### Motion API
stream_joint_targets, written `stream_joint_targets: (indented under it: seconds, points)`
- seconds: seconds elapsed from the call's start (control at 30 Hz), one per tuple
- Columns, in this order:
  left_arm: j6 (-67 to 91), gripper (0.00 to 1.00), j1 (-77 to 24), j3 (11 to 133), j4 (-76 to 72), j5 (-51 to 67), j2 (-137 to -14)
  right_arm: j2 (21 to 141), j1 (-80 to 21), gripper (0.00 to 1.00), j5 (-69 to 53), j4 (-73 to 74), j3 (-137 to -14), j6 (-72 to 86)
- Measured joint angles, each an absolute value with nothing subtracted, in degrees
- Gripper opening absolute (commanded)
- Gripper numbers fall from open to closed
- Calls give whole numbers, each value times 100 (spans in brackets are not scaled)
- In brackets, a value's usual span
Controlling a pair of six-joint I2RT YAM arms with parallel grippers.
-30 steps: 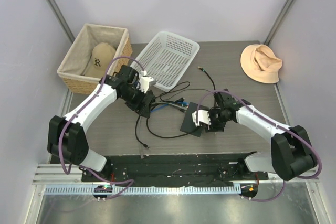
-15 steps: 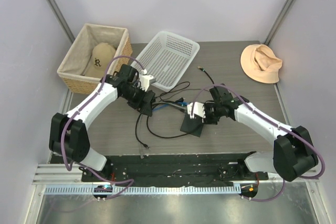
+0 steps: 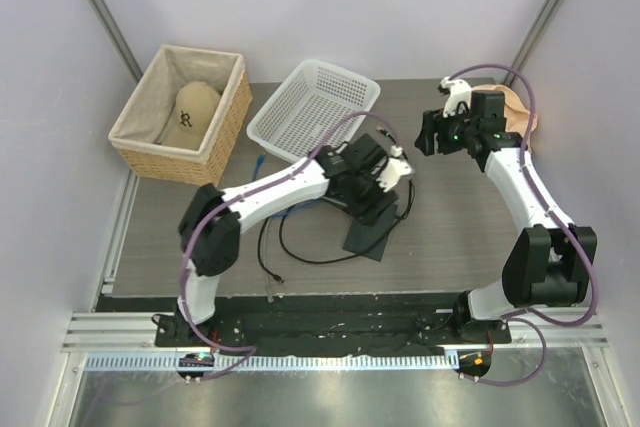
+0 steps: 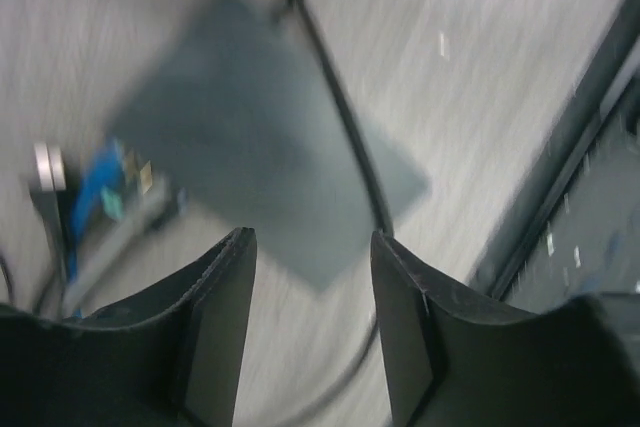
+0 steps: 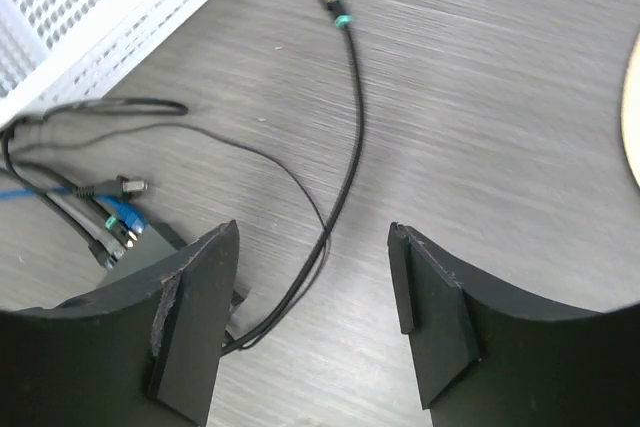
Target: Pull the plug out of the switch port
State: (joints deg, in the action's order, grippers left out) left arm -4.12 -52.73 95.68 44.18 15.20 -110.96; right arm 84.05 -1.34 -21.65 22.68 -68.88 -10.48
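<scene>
A: Where was the left end effector (image 4: 310, 245)?
B: Over the switch (image 4: 260, 147). Its fingers were apart with nothing between them. The wrist view was motion-blurred.

A: And the plug?
B: The blue plug (image 4: 95, 182) sat at the switch's narrow edge. In that view it was left of the fingers, not between them. The port was too smeared to make out, so he couldn't tell how deep the plug sat.

A: Right end effector?
B: The right end effector (image 5: 313, 232) was up over the far worktop (image 3: 450, 227), well apart from the switch. It was open too, and empty.

A: What did the pull call for?
B: His read was to shift the left end effector over until the plug body sat between the fingers. It should close on the housing, not the cord, then draw straight out along the port's axis with no twist.

A: Risks?
B: The switch looked flat and light, so it would probably slide with the pull. The right end effector would need to come down and pin it. A black cable (image 4: 345, 127) also lay across the switch top and could snag a finger.
</scene>
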Motion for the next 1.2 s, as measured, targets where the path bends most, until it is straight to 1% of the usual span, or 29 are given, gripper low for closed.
stream_joint_targets:
  seconds: [0.07, 0.17, 0.33, 0.4, 0.7, 0.73, 0.83, 0.87, 0.9, 0.93, 1.1, 1.2]
  points:
    - [-292, 52, -5461, 10195, 4311, 1337, -11611, 8241, 40, 70, -2073, 2279, -6853, -694]
    - [-191, 51, -5638, 10495, 4248, 1044, -12042, 7988, 185, 70, -2008, 2279, -6702, -381]
    - [-102, 51, -5800, 10427, 4305, 703, -12381, 7717, 298, 70, -1968, 2357, -6392, -60]
    - [-27, 52, -5830, 10328, 4324, 705, -12381, 7714, 314, 70, -1957, 2401, -6357, 14]
    - [239, 52, -5953, 10121, 4305, 1232, -12381, 7714, 353, 71, -1959, 2392, -6278, 137]
    - [257, 51, -5977, 10119, 4303, 1251, -12381, 7714, 357, 71, -1959, 2392, -6263, 143]
    - [263, 37, -6055, 10068, 4250, 1129, -12374, 7714, 362, 71, -1959, 2375, -6158, 154]
    - [259, 19, -6086, 10036, 4202, 1041, -12368, 7714, 362, 71, -1959, 2364, -6125, 163]
    - [255, 6, -6114, 9996, 4160, 954, -12350, 7714, 362, 71, -1959, 2364, -6084, 167]
    - [259, 0, -6141, 9963, 4139, 886, -12335, 7714, 362, 71, -1959, 2364, -6047, 169]
    - [-89, 0, -6169, 9909, 4344, 902, -12241, 7714, 370, 71, -1959, 2362, -6020, 165]
    - [-840, 0, -6001, 9513, 4768, 1173, -11673, 7730, 384, 71, -1959, 2373, -6055, 163]
